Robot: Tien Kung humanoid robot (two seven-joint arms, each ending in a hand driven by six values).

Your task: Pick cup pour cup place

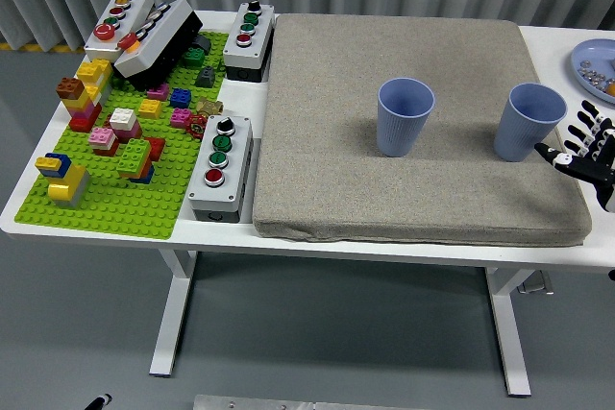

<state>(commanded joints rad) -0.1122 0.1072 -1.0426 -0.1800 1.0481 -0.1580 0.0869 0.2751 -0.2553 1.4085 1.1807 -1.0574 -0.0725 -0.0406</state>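
Note:
Two blue ribbed cups stand upright on a grey mat (404,208). One cup (404,117) is near the mat's middle. The other cup (528,121) is near the mat's right edge. My right hand (588,148) comes in at the right edge of the view, just right of the right cup and apart from it. Its fingers are spread and hold nothing. I cannot see inside either cup well enough to tell its contents. My left hand is out of view.
A green brick baseplate (106,208) with several coloured bricks fills the left side. Four grey button boxes (220,168) (249,37) (119,24) stand around it. A blue plate (588,57) with small items sits at the far right.

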